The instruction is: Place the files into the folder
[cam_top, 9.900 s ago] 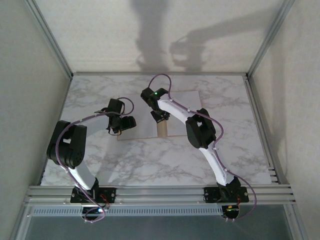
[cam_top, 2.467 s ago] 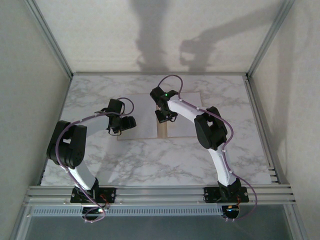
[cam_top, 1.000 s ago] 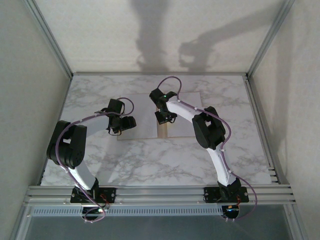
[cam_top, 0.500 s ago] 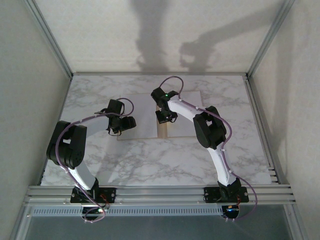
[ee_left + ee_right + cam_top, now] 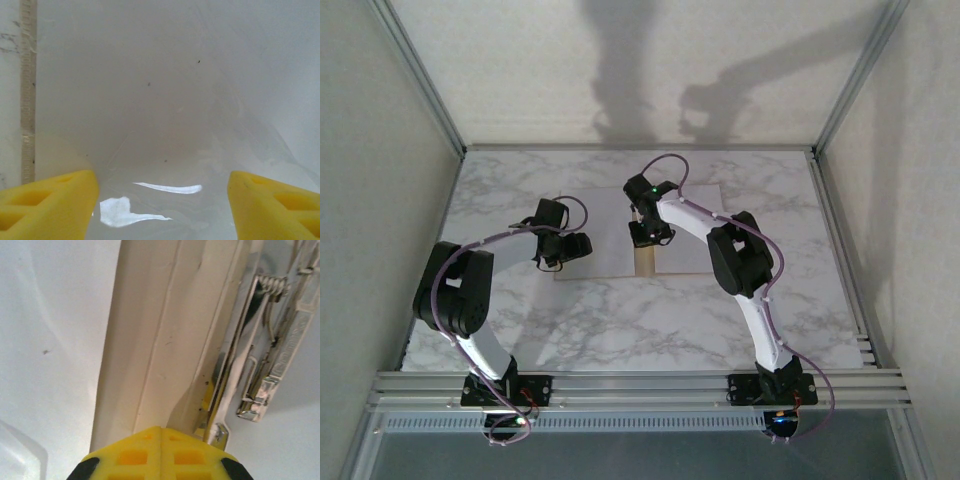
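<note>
Marble table (image 5: pixel 520 320) seen from above: the folder (image 5: pixel 643 262) lies open at the middle with the files (image 5: pixel 610 215) white across it. The left gripper (image 5: pixel 575 247) sits low at its left edge and the right gripper (image 5: pixel 648 233) on the spine, so I judge clipping and closing remain. Left wrist view: 2 yellow fingers (image 5: pixel 50 200) are spread wide over glossy paper, holding nothing; right wrist view: fingers are pressed together on the spine beside the metal clip (image 5: pixel 260 355), any pinched sheet edge hidden.
</note>
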